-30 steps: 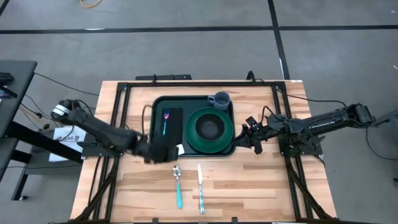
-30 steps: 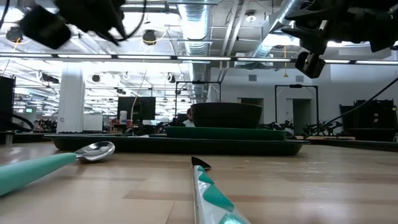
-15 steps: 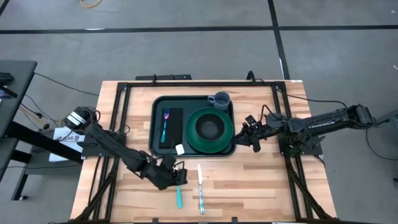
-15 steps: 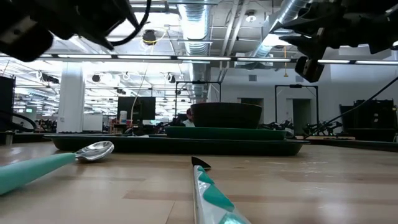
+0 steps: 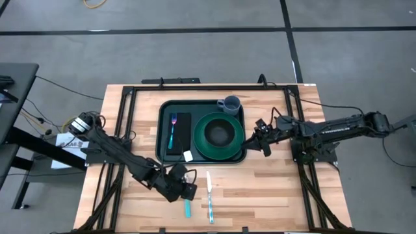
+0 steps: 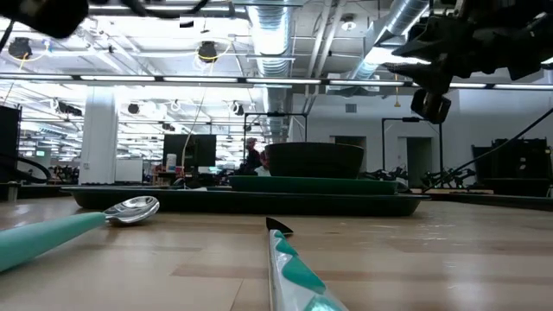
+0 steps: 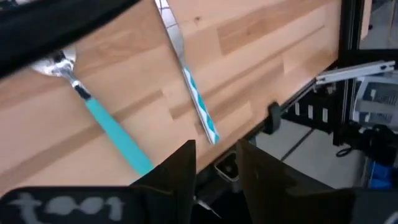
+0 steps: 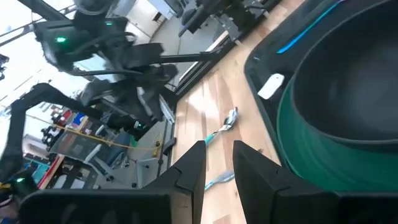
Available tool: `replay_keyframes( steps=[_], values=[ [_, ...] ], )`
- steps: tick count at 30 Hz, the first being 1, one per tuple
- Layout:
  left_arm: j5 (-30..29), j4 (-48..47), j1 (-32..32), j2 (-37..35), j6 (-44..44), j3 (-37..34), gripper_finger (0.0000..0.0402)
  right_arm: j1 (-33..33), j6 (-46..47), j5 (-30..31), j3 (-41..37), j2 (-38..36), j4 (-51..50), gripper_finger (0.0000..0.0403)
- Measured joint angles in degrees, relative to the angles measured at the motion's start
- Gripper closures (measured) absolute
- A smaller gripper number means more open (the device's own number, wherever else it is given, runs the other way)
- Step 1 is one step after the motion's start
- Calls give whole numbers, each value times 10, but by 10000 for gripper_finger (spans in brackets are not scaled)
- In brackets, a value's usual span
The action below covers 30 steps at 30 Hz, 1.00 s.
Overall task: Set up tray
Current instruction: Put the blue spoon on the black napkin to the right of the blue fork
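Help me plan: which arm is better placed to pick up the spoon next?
Left. Its gripper hangs right over the spoon, fingers parted. The right gripper waits beside the tray, away from it.

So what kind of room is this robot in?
Probably a big robotics lab or workshop. The low view shows bare ceiling ducts, rows of strip lights and computer screens far back, and the wooden table stands on a grey concrete floor.

A: Open board?
B: Bare wood both sides of the tray (image 5: 162, 130), and right of the knife (image 5: 209, 195).

A: Obstructions?
B: Left gripper (image 5: 186, 191) over the spoon (image 5: 186, 207); right gripper (image 5: 262, 138) beside the tray's right rim.
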Motion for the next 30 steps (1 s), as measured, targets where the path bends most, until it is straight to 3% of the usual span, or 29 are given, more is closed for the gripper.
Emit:
replay_keyframes(
  steps=[8,14,16,22,30],
  values=[
    [-8,-104,-16,0,-28,58,299,-15,0,-3,0,0,-1,329],
    [-52,-203,-23,6,-83,104,299,-10,-1,-58,0,0,9,329],
    [-49,-218,-22,30,-92,125,299,-8,-2,-75,0,-1,12,329],
    [51,-270,-10,173,-97,228,299,-3,-30,-95,1,-29,19,329],
    [57,-414,-8,274,-134,357,299,-7,-30,-119,1,-76,16,329]
  ],
)
